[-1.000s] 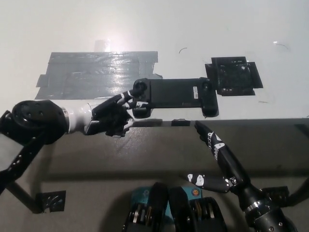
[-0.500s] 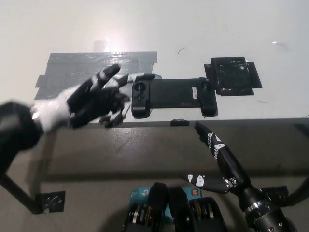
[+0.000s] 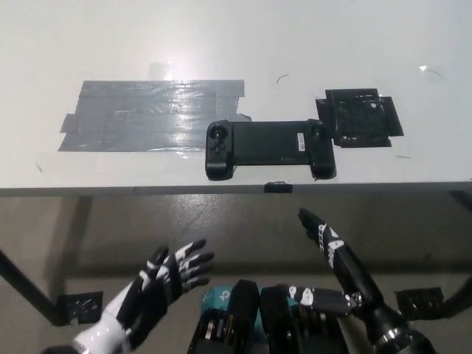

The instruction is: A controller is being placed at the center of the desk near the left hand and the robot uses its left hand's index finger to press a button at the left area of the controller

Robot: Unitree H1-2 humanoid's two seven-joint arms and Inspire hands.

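1. Controller point(image 3: 267, 147) lies flat near the front edge of the white desk point(image 3: 221, 44), long side running across my view, with nothing touching it.
2. On its left end I can make out a round stick or button, and a similar one on the right end; any smaller buttons are too dark and small for me to tell apart.
3. A small pale label shows on the controller's middle section; I cannot read it.
4. My left hand point(image 3: 158, 286) is below the desk edge at the lower left, well apart from the controller, fingers spread and holding nothing. Its wrist is cut off by the bottom of the picture.
5. My right hand point(image 3: 328, 254) rests low at the lower right, also below the desk edge, fingers extended and together, empty. Its arm runs off the bottom right corner.
6. A wide patch of grey tape point(image 3: 151, 114) is stuck to the desk; its right end lies just beside the controller's left end. Glare washes out part of it.
7. A black square patch point(image 3: 359, 116) sits on the desk just beside the controller's right end; its surface detail is too dark for me to make out.
8. A small black tab point(image 3: 277, 186) sits on the desk's front edge just below the controller.
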